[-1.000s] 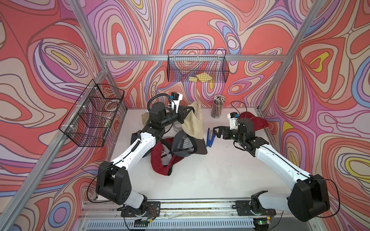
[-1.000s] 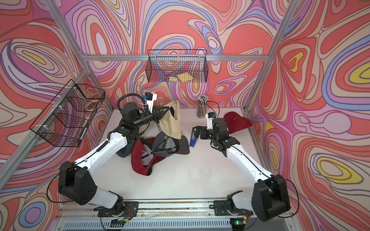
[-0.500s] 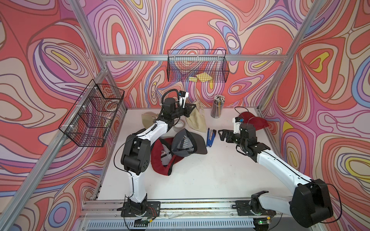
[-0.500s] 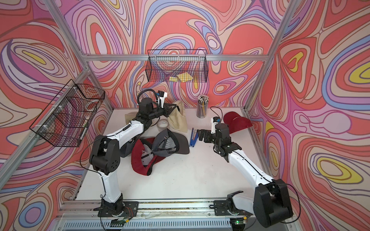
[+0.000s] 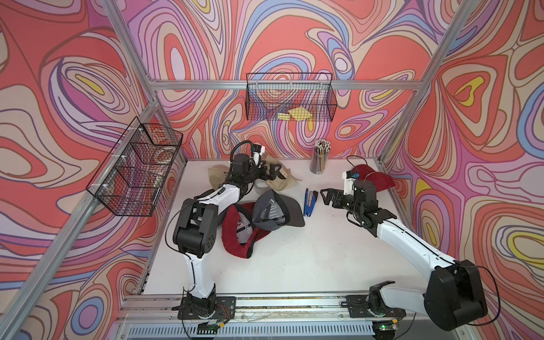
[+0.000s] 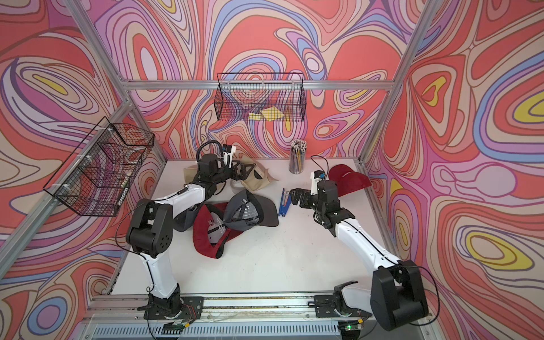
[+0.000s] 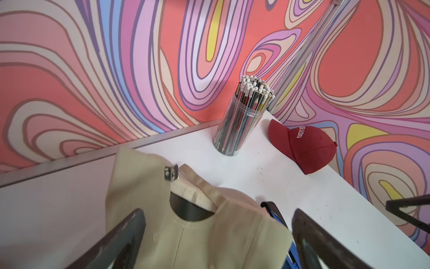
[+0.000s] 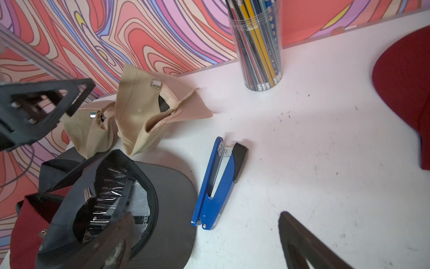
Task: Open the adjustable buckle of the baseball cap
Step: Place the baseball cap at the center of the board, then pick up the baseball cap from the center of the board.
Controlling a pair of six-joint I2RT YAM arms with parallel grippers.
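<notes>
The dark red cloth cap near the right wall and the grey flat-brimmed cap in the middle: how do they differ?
The dark red cloth cap lies crown up, showing white lettering; the grey flat-brimmed cap lies upside down, its inside showing. The red one lies alone on the white table; the grey one rests partly on a second red cap. Both are baseball caps.

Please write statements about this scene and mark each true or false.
1. The pencil cup stands upright on the table. True.
2. The right gripper holds the blue stapler. False: it is open; the stapler lies on the table.
3. The gray cap lies partly on the middle red cap. True.
4. The left gripper is shut on the beige cap. False: its jaws stand open over it.
5. The back wire basket is empty. False: yellow papers lie in it.
</notes>
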